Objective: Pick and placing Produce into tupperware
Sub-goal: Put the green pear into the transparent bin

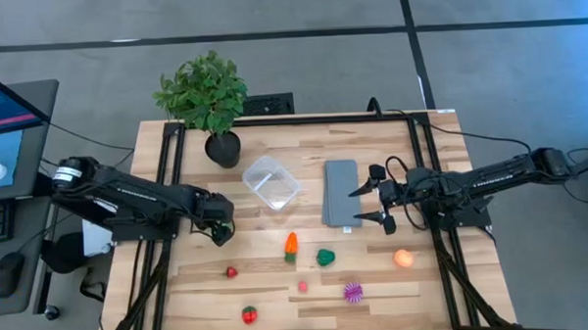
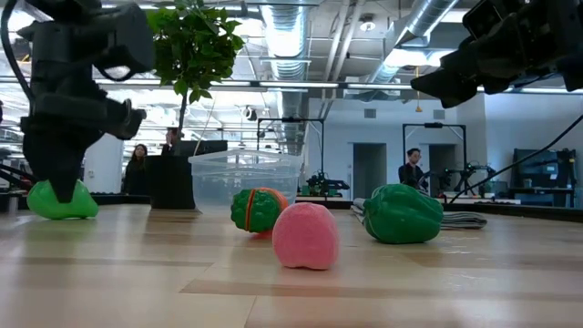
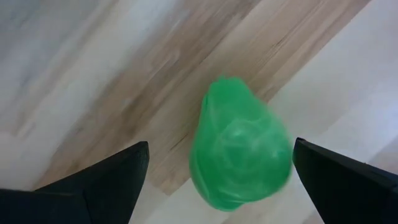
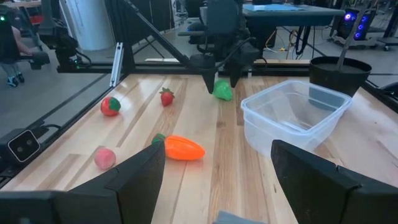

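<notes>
No label or writing is showing legibly on any of the things on the table.

The left gripper [image 1: 218, 229] is hanging low over the wood, its fingers spread wide and closing on nothing. The green piece [image 3: 239, 144] is lying on the planks directly between the two fingers, with bare wood on both sides of it; it is glossy, bright green and pear-shaped. In the low view the same gripper [image 2: 66, 187] is pointing down just over it.

The tupperware [image 1: 271, 181] is sitting beyond that gripper toward the middle of the table, empty, clear-walled and squarish with rounded corners. It is standing just beside the grey folded cloth and near the black pot of the potted plant [image 1: 205, 98].

The right gripper [image 1: 375, 203] is hovering over the right edge of the cloth, its fingers standing wide apart and empty.

Between and in front of the two grippers, the rest of the produce is lying scattered, each piece well apart:
- orange carrot [image 1: 291, 245]
- dark green piece [image 1: 325, 256]
- orange ball [image 1: 403, 258]
- pink piece [image 1: 303, 285]
- spiky purple ball [image 1: 352, 292]
- two red pieces [image 1: 232, 272], the second one [image 1: 248, 315] nearer the table's front edge.

Open wood is surrounding the container.
</notes>
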`<control>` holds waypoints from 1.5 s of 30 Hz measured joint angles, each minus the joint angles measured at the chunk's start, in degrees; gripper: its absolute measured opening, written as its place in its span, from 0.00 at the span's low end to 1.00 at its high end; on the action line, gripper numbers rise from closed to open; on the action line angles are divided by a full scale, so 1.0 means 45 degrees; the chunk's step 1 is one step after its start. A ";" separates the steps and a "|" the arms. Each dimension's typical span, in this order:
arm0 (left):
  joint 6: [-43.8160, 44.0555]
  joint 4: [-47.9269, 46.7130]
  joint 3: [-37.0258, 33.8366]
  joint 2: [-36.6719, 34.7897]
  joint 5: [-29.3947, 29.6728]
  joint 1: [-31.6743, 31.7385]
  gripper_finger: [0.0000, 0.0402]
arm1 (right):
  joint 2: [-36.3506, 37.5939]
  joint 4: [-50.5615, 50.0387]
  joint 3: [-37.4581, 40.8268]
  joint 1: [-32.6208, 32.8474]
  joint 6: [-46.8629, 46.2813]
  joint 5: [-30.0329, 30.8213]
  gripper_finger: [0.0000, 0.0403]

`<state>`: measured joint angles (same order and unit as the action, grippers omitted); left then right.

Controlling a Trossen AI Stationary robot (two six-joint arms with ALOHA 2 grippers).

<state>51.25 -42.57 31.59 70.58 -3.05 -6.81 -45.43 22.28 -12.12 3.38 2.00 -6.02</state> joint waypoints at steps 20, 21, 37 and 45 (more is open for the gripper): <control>-0.0802 0.0384 0.0374 0.1132 -0.0366 0.0019 0.96 | 0.0000 -0.0263 0.0005 0.0000 -0.0005 0.0000 0.79; -0.0802 0.0358 0.0374 0.1132 -0.0364 0.0019 0.96 | 0.0000 -0.0278 0.0005 0.0000 -0.0005 0.0000 0.79; -0.0954 0.0307 0.0374 0.1132 -0.0155 0.0026 0.88 | 0.0000 -0.0282 0.0005 0.0000 -0.0015 0.0000 0.79; -0.1128 0.0305 0.0374 0.1128 -0.0146 0.0039 0.82 | 0.0000 -0.0282 0.0005 0.0000 -0.0015 0.0000 0.79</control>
<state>46.17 -41.20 33.28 75.66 -3.70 -6.63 -45.43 21.02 -12.10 3.38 1.93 -6.02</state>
